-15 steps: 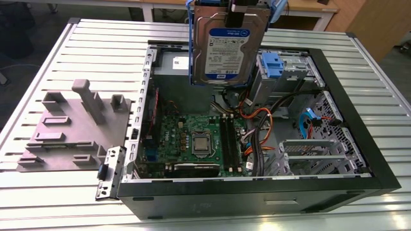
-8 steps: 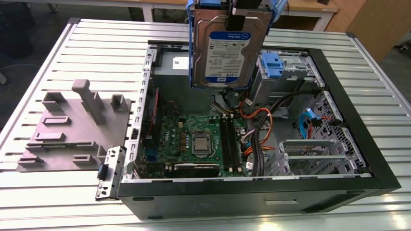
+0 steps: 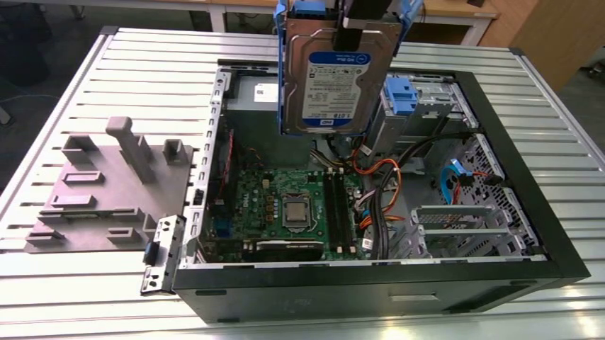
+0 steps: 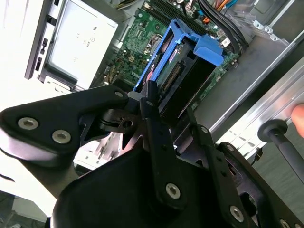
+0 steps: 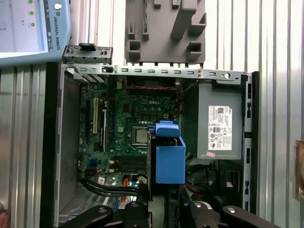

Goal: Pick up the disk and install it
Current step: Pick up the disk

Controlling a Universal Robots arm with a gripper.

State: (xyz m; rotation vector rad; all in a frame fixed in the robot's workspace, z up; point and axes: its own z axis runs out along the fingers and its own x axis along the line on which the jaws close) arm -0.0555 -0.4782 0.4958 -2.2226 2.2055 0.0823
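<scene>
disk: silver-grey drive, white-blue label, blue side rails; upright on edge, hanging directly below claw, pinched, airborne.

Bright even light, glare on table

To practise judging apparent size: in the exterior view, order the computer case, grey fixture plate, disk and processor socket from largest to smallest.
1. computer case
2. grey fixture plate
3. disk, raised nearer the camera and cut off at the top, so its rank against the plate is unsure
4. processor socket
</scene>
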